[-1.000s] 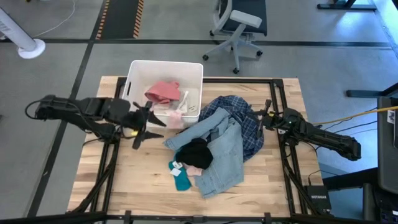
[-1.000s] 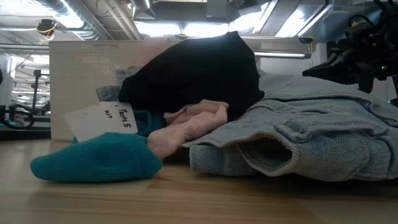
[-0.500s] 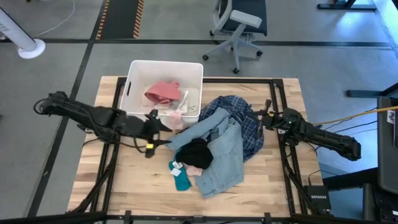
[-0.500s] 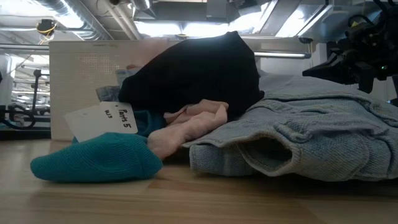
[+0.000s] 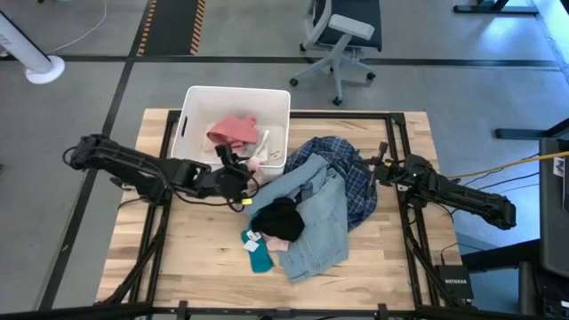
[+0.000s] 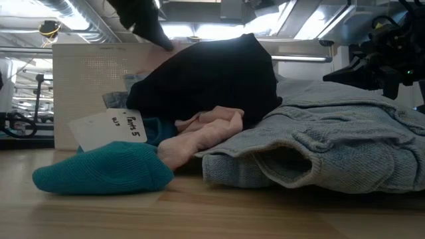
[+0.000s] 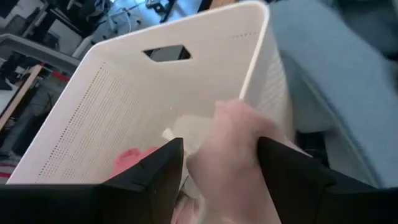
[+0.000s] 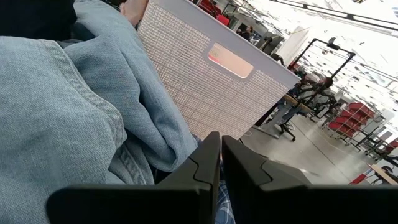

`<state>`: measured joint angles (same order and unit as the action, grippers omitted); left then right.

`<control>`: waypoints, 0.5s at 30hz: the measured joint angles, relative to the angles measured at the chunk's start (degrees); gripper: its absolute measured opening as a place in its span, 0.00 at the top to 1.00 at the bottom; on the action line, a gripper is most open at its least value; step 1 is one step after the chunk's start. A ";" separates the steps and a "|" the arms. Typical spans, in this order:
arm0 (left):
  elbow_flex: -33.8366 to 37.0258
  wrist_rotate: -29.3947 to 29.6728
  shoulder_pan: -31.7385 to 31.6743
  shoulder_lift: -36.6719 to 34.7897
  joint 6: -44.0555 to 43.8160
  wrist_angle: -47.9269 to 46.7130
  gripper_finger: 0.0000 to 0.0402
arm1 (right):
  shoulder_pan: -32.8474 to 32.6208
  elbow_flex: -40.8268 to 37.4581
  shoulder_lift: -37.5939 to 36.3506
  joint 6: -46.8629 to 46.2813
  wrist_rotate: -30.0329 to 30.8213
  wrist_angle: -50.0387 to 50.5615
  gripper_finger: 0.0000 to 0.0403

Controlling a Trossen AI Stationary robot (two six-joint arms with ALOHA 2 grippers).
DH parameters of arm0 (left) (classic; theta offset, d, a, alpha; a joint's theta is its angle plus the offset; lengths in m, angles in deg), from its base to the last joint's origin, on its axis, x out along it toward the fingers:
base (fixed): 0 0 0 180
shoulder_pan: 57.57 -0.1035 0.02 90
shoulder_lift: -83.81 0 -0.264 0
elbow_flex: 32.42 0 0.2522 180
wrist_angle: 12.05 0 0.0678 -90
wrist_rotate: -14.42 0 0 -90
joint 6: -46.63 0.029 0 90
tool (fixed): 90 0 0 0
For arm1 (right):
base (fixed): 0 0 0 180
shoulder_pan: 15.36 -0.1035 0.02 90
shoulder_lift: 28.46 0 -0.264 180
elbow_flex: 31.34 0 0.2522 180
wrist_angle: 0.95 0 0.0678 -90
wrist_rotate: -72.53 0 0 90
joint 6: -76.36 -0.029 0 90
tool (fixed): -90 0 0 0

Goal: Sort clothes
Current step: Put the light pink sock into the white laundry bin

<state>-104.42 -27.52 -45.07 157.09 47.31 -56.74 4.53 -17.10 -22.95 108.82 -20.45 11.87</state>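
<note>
Left gripper is above the front edge of the white bin.

So the light blue denim is sprawled mid-desk with the dark blue plaid shirt bunched at its 1 o'clock. A small black piece sits on the denim's 9 o'clock edge, teal socks with a paper tag at 7 o'clock. The pink piece is crumpled in the bin.
</note>
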 joint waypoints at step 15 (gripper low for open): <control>0.00 0.72 -0.07 -0.20 4.17 0.78 0.79 | 0.00 0.00 0.00 0.00 0.00 0.01 0.91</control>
<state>-104.42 -26.80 -45.15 156.89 51.48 -55.95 4.54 -17.10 -22.96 108.82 -20.45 11.88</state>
